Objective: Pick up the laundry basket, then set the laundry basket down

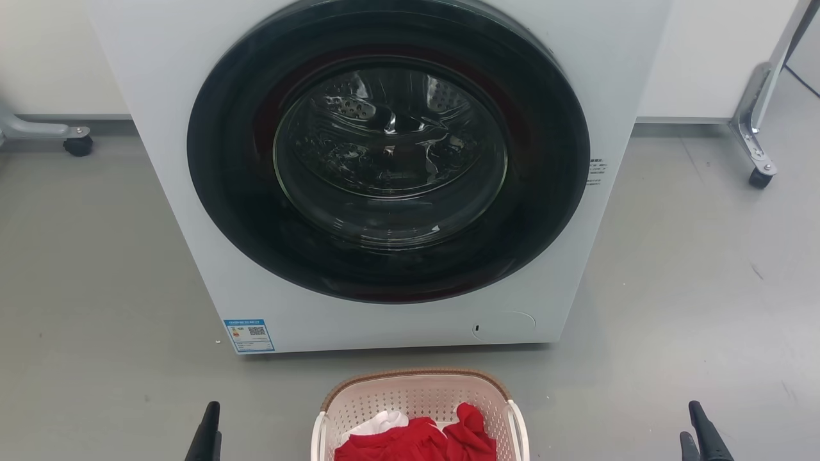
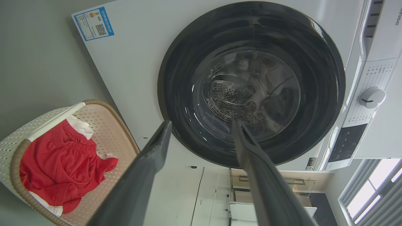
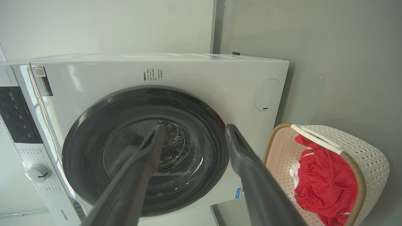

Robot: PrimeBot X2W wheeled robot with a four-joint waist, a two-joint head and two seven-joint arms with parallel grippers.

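Standing on the grey floor (image 1: 96, 269) at the bottom centre of the head view: laundry basket (image 1: 416, 400), pale perforated plastic, brown woven-look rim, white side handles, holding a red garment (image 1: 410, 446) and a white garment (image 1: 382, 422); it sits just before the white front-loading washing machine (image 1: 192, 192), whose dark round door (image 1: 387, 160) is shut; left gripper (image 1: 210, 429) at lower left and right gripper (image 1: 697, 429) at lower right flank the basket, both well apart from it; castored metal legs (image 1: 753, 137) stand at either side by the pale wall.

Left wrist view: two dark fingers (image 2: 154, 150) spread apart, nothing between them, aimed at the door glass; basket off to the lower left, untouched; blue energy label (image 2: 94, 23) on the washer front; white control knob (image 2: 372, 97) on the panel.

Right wrist view: fingers (image 3: 141, 166) likewise parted and empty; basket at lower right, to one side of them, no contact; grey floor around it.
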